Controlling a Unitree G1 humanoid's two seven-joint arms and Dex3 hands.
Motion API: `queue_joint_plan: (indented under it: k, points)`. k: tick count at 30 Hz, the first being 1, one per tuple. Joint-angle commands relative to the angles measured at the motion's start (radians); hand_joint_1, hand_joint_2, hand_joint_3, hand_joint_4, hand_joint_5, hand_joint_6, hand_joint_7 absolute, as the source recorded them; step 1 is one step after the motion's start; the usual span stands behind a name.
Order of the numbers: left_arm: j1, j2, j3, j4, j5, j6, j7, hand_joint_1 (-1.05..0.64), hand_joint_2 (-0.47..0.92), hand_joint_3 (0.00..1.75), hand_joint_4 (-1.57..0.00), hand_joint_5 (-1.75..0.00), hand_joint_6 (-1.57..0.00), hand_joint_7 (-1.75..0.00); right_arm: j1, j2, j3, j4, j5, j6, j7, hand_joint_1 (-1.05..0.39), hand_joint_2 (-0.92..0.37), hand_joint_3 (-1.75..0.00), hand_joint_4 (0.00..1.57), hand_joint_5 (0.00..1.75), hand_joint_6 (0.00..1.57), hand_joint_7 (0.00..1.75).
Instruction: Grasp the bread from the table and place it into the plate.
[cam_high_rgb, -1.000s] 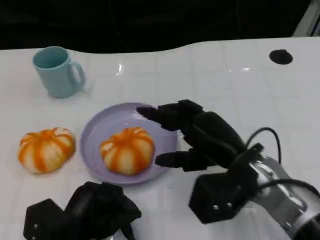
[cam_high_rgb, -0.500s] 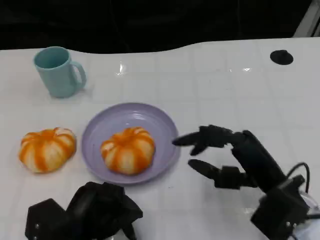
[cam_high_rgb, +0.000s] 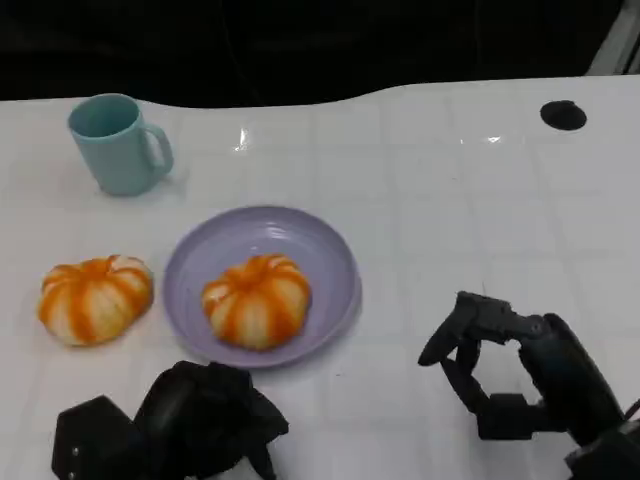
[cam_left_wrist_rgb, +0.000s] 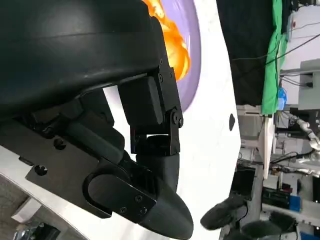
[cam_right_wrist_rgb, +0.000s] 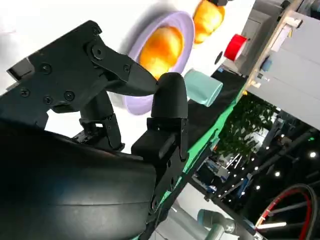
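Observation:
A lilac plate (cam_high_rgb: 300, 240) lies on the white table with one orange-and-white striped bread (cam_high_rgb: 256, 300) in it. A second bread of the same look (cam_high_rgb: 95, 298) sits on the table just left of the plate. My right hand (cam_high_rgb: 520, 375) hovers low to the right of the plate, well apart from it, fingers bent and closed together, holding nothing. My left hand (cam_high_rgb: 185, 420) rests at the near edge in front of the plate with its fingers curled in. The right wrist view shows the plate (cam_right_wrist_rgb: 186, 35), the bread in it (cam_right_wrist_rgb: 161, 47) and the other bread (cam_right_wrist_rgb: 207, 17).
A light blue mug (cam_high_rgb: 118, 142) stands at the back left, also seen as the mug (cam_right_wrist_rgb: 202, 87) in the right wrist view. A small black disc (cam_high_rgb: 561, 114) lies at the back right. Bare white table spreads right of the plate.
My right hand has drawn back from over the plate's right rim toward the lower right, away from the bread. The breads, plate and left hand stay where they were.

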Motion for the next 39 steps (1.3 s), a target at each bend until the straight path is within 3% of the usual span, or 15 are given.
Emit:
queue_joint_plan:
  k: [1, 13, 39]
  points:
    - [0.004, 0.009, 0.005, -0.001, -0.003, 0.007, 0.005, -1.05, 0.80, 0.00, -1.47, -0.99, -1.57, -0.50, 0.069, -0.026, -0.030, -0.041, 0.012, -0.002, 0.012, -0.22, -0.47, -1.14, 0.72, 1.75, 0.66, 1.42]
    - [-0.004, 0.019, 0.013, 0.007, -0.009, 0.010, -0.005, -1.05, 0.81, 0.01, -1.47, -1.00, -1.57, -0.50, 0.172, -0.042, -0.056, -0.064, -0.026, -0.014, 0.000, -0.27, -0.53, -1.08, 0.72, 1.75, 0.63, 1.48]
    - [-0.003, 0.039, 0.032, 0.012, -0.021, 0.007, -0.016, -1.05, 0.81, 0.00, -1.47, -1.01, -1.57, -0.50, 0.139, -0.016, -0.055, 0.010, -0.083, -0.029, -0.058, -0.33, -0.59, -0.97, 0.72, 1.75, 0.63, 1.46]
